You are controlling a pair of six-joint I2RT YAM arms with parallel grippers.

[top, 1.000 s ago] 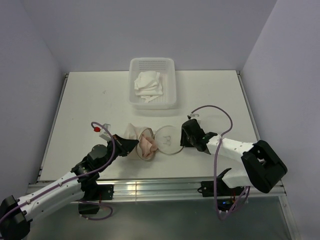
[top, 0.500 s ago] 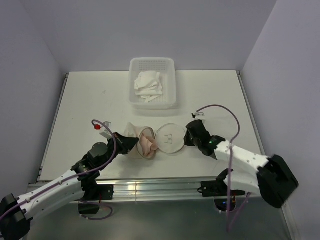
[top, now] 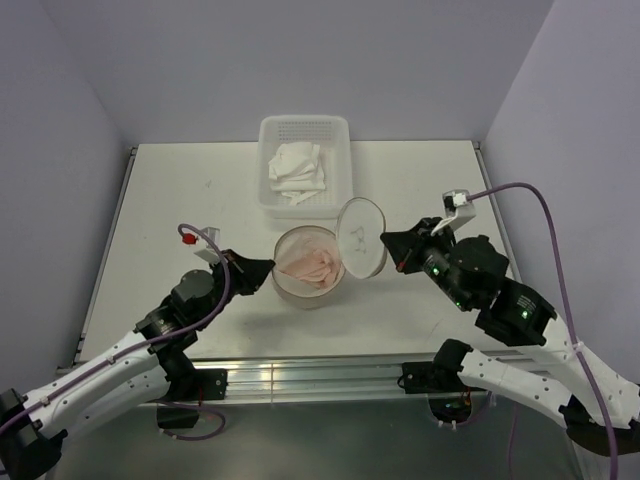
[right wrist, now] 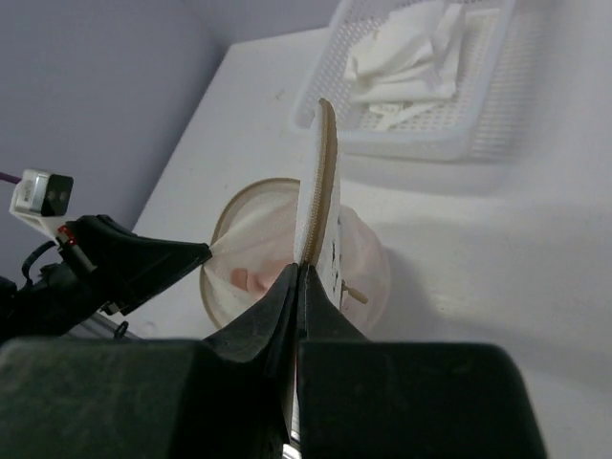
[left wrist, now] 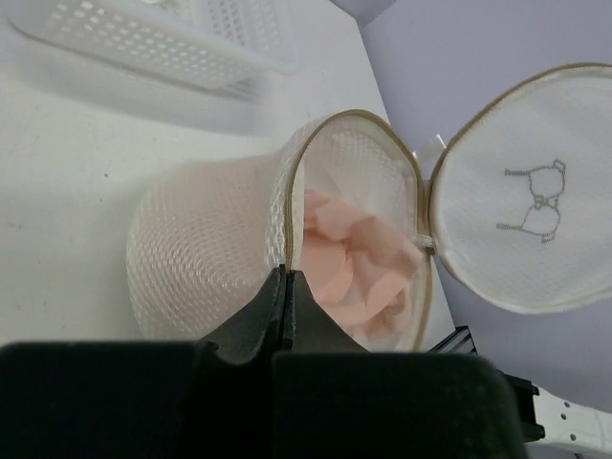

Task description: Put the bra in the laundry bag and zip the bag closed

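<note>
The laundry bag [top: 288,288] is a pale mesh cylinder with a tan rim, standing mouth-up at the table's middle. A peach-pink crumpled garment, the bra [top: 315,262], lies inside it, as the left wrist view [left wrist: 359,258] also shows. The round flap lid [top: 362,235], with a small dark printed mark, stands raised on edge at the bag's right. My right gripper [top: 388,243] is shut on the lid's edge [right wrist: 320,182]. My left gripper [top: 268,270] is shut on the bag's left rim [left wrist: 285,273].
A white perforated basket [top: 347,165] with white folded cloths [top: 297,170] stands just behind the bag. Purple walls close in the table at the back and on both sides. Cables loop over both arms.
The lid lay flat on the table; my right gripper shut on its edge and lifted it upright to the right. The bag, slumped before, now stands with its mouth up. The left grip held.
</note>
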